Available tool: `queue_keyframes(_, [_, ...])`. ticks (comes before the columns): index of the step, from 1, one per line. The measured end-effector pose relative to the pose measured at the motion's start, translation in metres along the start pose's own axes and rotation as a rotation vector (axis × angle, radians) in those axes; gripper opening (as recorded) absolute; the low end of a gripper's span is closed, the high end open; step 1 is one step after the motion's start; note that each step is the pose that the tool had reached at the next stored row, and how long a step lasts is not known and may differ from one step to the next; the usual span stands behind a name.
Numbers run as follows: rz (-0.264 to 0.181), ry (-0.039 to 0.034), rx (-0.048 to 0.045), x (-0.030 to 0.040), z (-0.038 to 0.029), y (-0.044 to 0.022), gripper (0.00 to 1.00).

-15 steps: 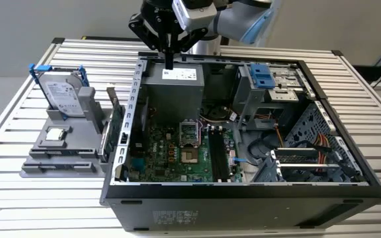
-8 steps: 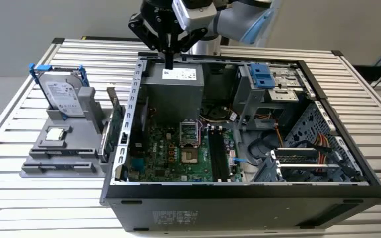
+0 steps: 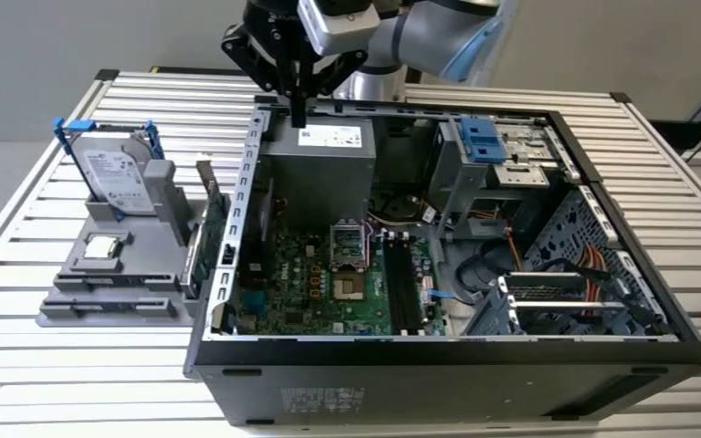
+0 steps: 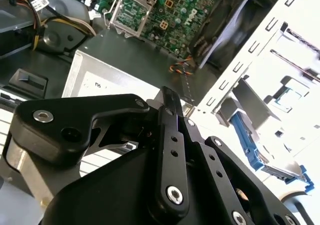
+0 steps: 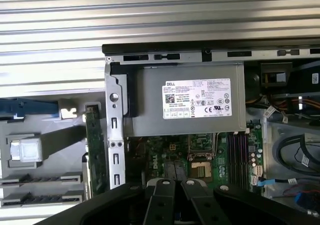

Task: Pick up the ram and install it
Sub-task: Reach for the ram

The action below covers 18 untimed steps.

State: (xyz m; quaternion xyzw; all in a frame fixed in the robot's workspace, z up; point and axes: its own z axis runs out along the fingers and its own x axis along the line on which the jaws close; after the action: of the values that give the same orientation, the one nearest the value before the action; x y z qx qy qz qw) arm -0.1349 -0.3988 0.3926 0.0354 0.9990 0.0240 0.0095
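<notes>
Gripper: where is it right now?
The gripper hangs at the open computer case's far rim, just above the grey power supply, toward the exterior view's left.

Pincer above PC case rim; rack on table, exterior view's left of case.

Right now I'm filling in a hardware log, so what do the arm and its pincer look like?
In the exterior view the arm is built of rounded silver-grey tubes with light blue joint caps. In both wrist views the pincer is matte black, made of flat linkage bars with rounded ends, pinned by silver screws.
</notes>
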Motion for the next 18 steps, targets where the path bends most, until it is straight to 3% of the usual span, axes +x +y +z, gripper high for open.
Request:
queue_keyframes(5, [0.000,0.0000,0.0000,0.0063,-0.0001,-0.0004,0.00])
queue_keyframes(18, [0.000,0.0010,0.0001,0.0144,-0.0003,-0.0010,0.00])
